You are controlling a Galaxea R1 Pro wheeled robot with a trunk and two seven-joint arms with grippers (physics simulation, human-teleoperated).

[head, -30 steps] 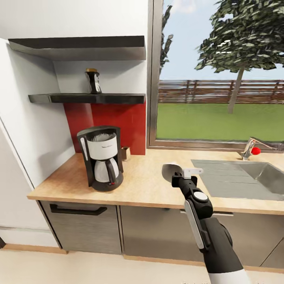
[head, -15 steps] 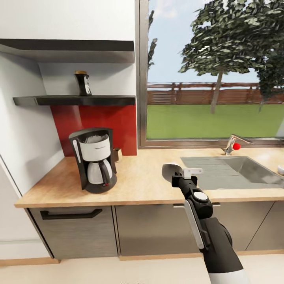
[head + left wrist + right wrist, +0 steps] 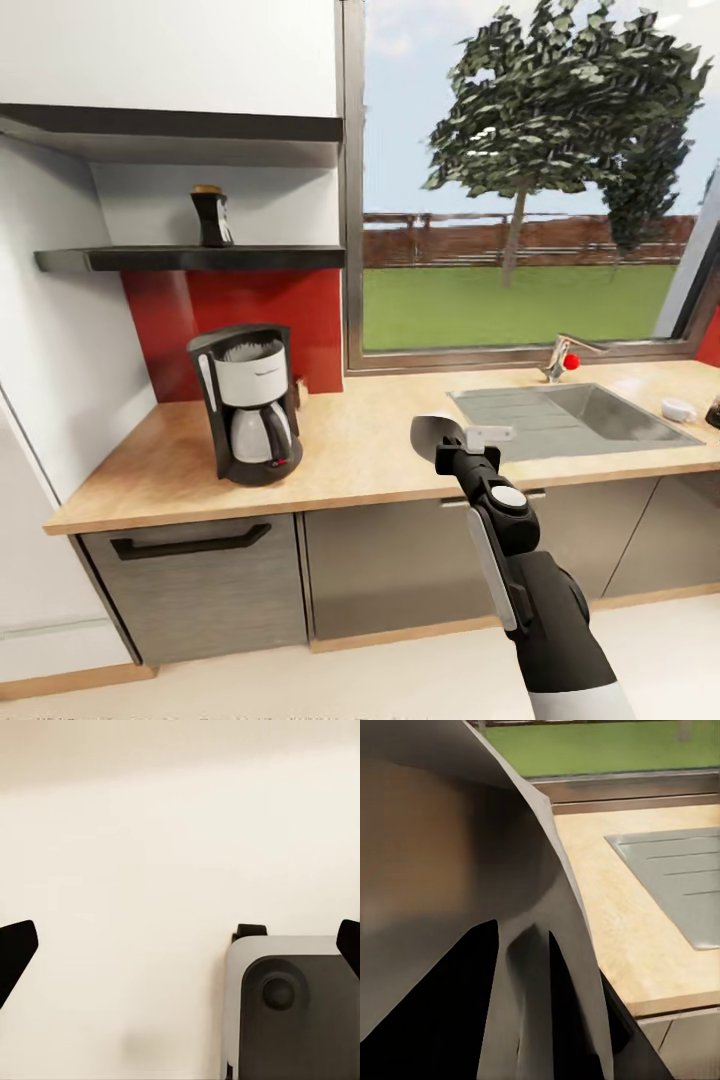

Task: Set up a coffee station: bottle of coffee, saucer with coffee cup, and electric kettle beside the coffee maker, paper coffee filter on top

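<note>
My right gripper (image 3: 447, 437) was raised in front of me, over the front part of the kitchen countertop (image 3: 370, 450). Its fingers were clenched on the paper coffee filter (image 3: 433, 433), which looked grey and curved like a small scoop. In the right wrist view the filter (image 3: 472, 870) covered most of the picture, very close to the camera, and two dark fingers (image 3: 450, 1012) pressed on its lower part. Beside it I could see the light wood of the countertop (image 3: 607, 907) and a part of the steel sink (image 3: 675, 881).

The coffee maker (image 3: 247, 402) stood upright on the left part of the countertop, near the red wall panel (image 3: 235, 315), well apart from my right gripper. The bottle of coffee (image 3: 211, 215) was standing on the kitchen shelf (image 3: 190, 259), above the coffee maker. The sink (image 3: 575, 415) was to the right, under the window (image 3: 520, 180), with a tap (image 3: 565, 355) behind it. At the far right end of the countertop there was a small white object (image 3: 679, 408), too small to identify.

In the left wrist view, two dark fingertips (image 3: 15, 949) stood far apart at the picture's edges, so my left claw was released and held nothing. Between them were a pale surface and a grey part of my body (image 3: 292, 1012).
</note>
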